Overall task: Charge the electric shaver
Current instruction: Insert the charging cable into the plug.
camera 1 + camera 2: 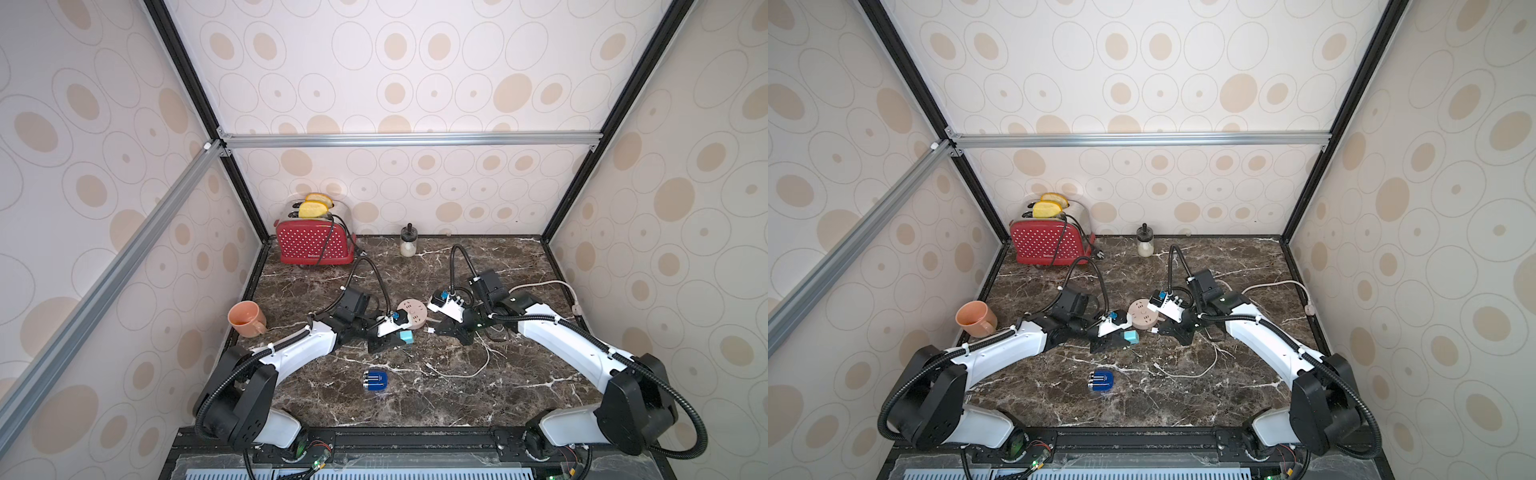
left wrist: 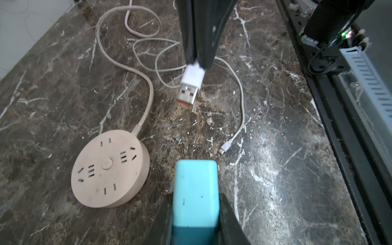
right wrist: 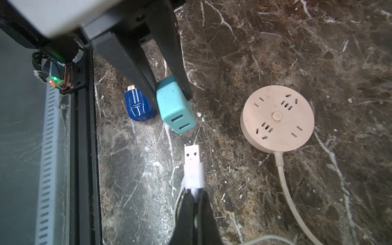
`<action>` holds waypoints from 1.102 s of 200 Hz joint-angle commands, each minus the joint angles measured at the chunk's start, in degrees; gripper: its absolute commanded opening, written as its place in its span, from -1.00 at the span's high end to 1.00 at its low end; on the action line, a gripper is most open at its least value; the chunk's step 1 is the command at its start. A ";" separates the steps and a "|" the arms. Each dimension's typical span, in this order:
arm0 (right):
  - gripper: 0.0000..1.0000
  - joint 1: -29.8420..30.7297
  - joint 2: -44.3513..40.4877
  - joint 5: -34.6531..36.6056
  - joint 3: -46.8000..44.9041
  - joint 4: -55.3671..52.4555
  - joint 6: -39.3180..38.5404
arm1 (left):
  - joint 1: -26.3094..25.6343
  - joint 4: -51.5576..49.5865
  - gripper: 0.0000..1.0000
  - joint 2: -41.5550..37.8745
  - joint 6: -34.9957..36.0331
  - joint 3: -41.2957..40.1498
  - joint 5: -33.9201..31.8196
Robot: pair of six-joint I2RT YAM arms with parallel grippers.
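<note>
surface: dark brown marble tabletop [image 1: 457, 399] with white veins, glossy, scuffed pale around the round pink power strip [image 1: 411, 316]. walls [image 1: 415, 62] on three sides, cream paper printed with tan ovals; aluminium rail [image 1: 407, 139] across the back wall, black posts in the corners.

left gripper [image 2: 195, 212] grasps a teal plug adapter [image 2: 195, 191] by its sides, just beside the strip on its near side, not touching it. the adapter's two slots face the right arm. cannot tell whether it rests on the marble.

right gripper [image 3: 196, 197] is clenched on a white usb plug [image 3: 192, 157], also near the strip; a small gap separates plug and adapter. its thin white cable [image 1: 478, 365] loops loose on the marble, right of the strip.

electric shaver [image 1: 375, 381] lies flat and alone, well apart from the strip on the side toward the robot's base; nothing touches it.

beyond the strip, against the back wall: red dotted toaster [image 1: 313, 241] with bread in it to the left, and a small jar [image 1: 408, 241]. orange mug [image 1: 246, 318] far left of the strip, at the table's edge.
</note>
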 commanded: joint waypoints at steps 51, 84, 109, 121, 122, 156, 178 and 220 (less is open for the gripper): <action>1.00 2.29 2.12 -3.57 3.16 -0.64 -1.91 | 3.89 3.84 1.00 -4.66 0.13 -1.48 10.85; 1.00 3.91 2.86 -3.94 4.69 -0.11 -2.18 | 3.89 -0.31 1.00 -4.66 2.98 0.06 14.91; 1.00 4.39 3.70 -4.43 5.61 0.19 -2.13 | 3.87 -6.50 1.00 -4.39 7.80 2.25 16.24; 1.00 4.49 4.27 -4.45 6.15 -0.41 -2.26 | 3.87 -7.81 1.00 -4.39 9.05 2.84 16.51; 1.00 4.47 4.32 -4.49 6.26 -0.45 -2.31 | 3.88 -7.89 1.00 -4.39 9.21 2.85 16.50; 1.00 5.25 5.19 -4.45 7.51 -3.43 -3.49 | 4.20 -7.01 1.00 -5.09 10.43 2.30 14.21; 1.00 5.33 4.28 -3.33 7.51 -4.31 -3.36 | 4.71 -7.62 1.00 -5.01 11.33 1.73 13.59; 1.00 5.42 2.57 -1.21 8.05 -7.61 -3.45 | 5.17 -9.97 1.00 -5.27 13.71 1.00 10.92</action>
